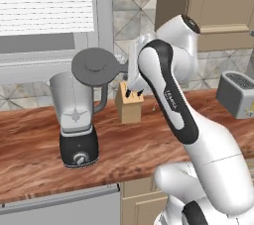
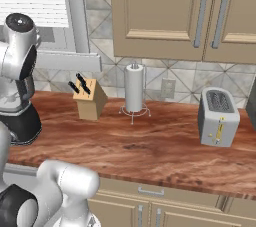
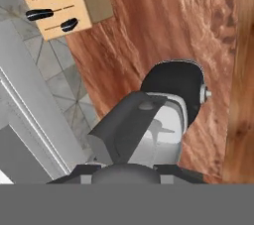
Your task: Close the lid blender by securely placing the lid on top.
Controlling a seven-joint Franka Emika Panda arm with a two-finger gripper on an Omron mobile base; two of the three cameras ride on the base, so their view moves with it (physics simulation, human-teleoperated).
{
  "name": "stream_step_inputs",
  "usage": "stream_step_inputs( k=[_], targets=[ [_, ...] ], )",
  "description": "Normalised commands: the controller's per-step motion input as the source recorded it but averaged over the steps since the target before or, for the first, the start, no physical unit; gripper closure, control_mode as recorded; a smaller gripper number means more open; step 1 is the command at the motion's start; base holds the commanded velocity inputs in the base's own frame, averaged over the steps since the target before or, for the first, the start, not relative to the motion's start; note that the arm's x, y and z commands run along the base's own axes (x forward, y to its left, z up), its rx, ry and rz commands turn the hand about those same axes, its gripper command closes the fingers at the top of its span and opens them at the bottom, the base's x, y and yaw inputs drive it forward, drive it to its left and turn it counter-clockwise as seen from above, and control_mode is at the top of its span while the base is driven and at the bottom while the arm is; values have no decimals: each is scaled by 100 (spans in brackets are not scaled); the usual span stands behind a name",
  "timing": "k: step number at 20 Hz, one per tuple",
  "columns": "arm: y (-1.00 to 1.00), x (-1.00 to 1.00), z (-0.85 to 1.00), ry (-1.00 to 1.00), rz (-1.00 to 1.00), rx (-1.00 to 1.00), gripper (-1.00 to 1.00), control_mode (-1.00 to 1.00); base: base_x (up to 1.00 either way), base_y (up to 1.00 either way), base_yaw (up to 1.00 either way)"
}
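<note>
The blender (image 1: 77, 115) stands on the wooden counter at the left, a clear tapered jar with a dark handle on a black base with a silver dial. The dark grey lid (image 1: 94, 67) hangs just above the jar's rim, tilted with its knobbed face toward the camera. My gripper (image 1: 126, 68) is shut on the lid's side tab, to the right of the jar. In the hand view I look down on the blender (image 3: 166, 120), and the lid's (image 3: 124, 173) dark edge lies along the bottom. The blender's black base (image 2: 22, 121) shows behind my arm in the right base view.
A wooden knife block (image 1: 130, 105) (image 2: 90, 100) (image 3: 62, 6) stands just right of the blender. Farther right are a paper towel holder (image 2: 134, 91) and a grey toaster (image 1: 237, 92) (image 2: 217, 116). A window sill and wall cabinets hang over the counter's back.
</note>
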Motion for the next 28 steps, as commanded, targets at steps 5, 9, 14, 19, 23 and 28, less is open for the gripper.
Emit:
stream_step_inputs(
  k=[5, 9, 14, 19, 23, 28],
  targets=[
    [44, 42, 1, 20, 0, 0, 100, -100, 0, 0, 0],
    [23, 48, 0, 19, 1, 0, 100, -100, 0, 0, 0],
    [23, 30, -7, 12, 7, 0, 100, -100, 0, 0, 0],
    [33, 0, -10, 0, 12, -4, 100, -100, 0, 0, 0],
    [13, 0, -6, 0, 10, -4, 100, -100, 0, 0, 0],
    [4, 21, -9, 3, 3, -1, 100, -100, 0, 0, 0]
  ],
)
